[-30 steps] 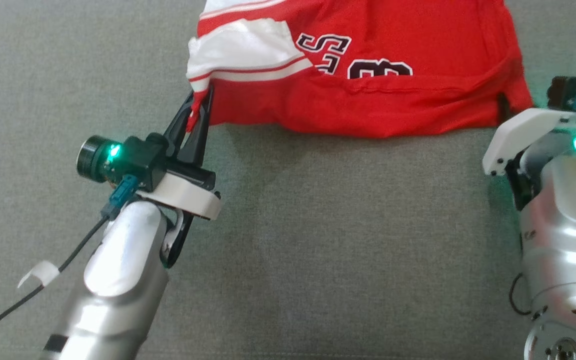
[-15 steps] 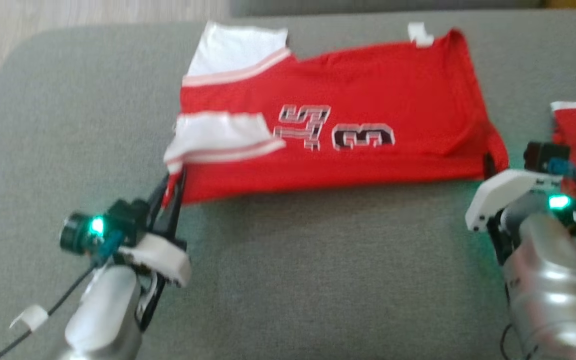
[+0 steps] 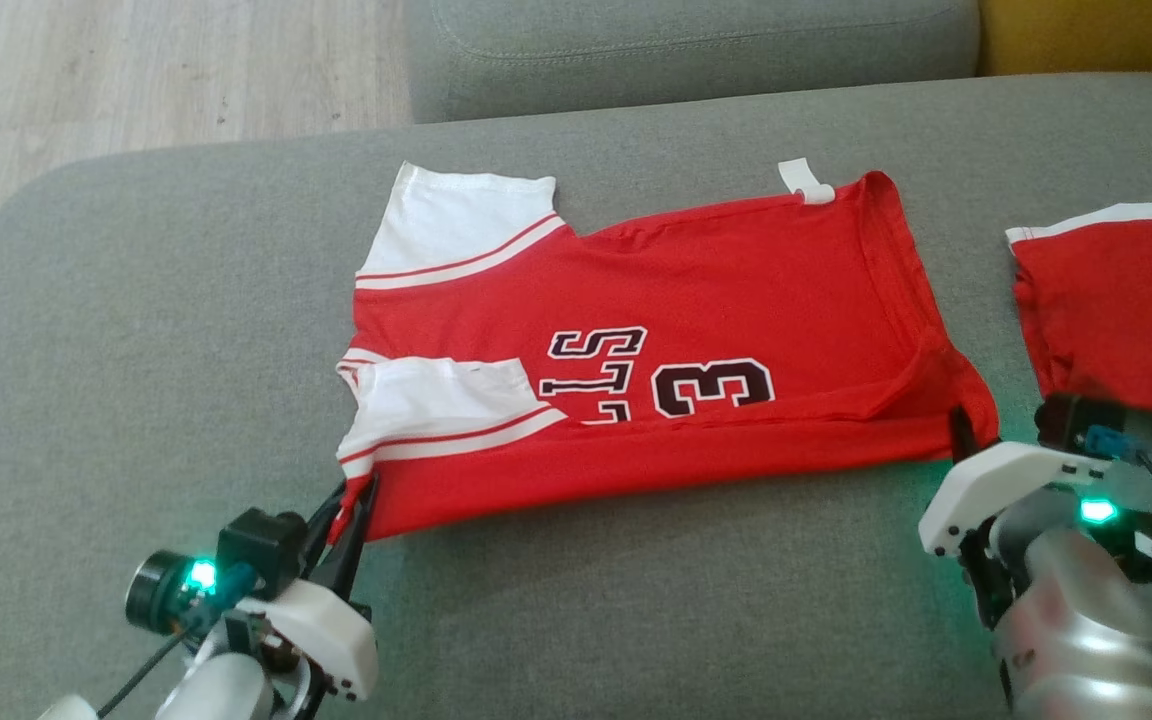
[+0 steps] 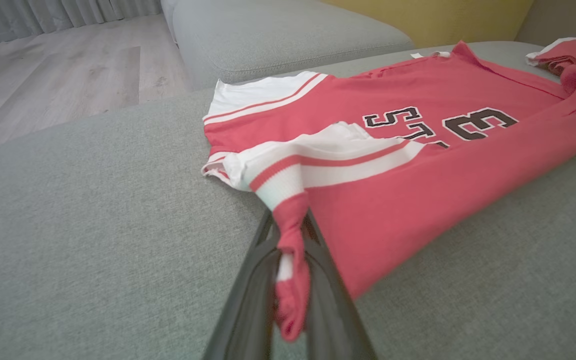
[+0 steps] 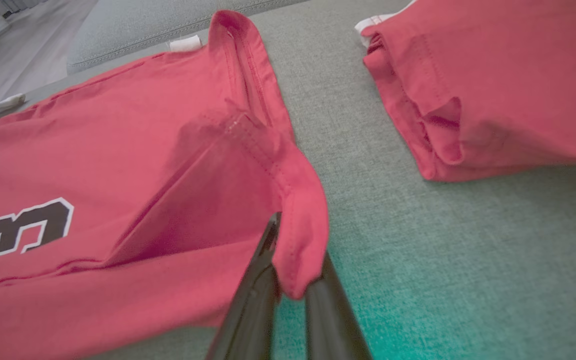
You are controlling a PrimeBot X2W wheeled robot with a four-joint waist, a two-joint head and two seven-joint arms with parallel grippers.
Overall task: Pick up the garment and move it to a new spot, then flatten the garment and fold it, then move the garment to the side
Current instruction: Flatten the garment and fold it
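Right gripper (image 3: 960,428) has just snapped shut and is now clamped on the jersey's (image 3: 736,290) hem corner. The head camera has tipped up too, so more of the room shows. Biggest first: grey seat (image 3: 136,350) under everything, wooden floor (image 3: 136,70) far beyond the left jaws, back cushion (image 3: 686,50) past both. Jersey lies folded on the seat, long axis running jaw to jaw: white sleeves at the left end, hem at the right, print facing up. Second red garment (image 3: 1116,300) sits just outside the right jaws, apart from the jersey. Left gripper (image 3: 361,492) is pinched tight on bunched sleeve cloth. White tag (image 3: 804,182) at the jersey's far edge.
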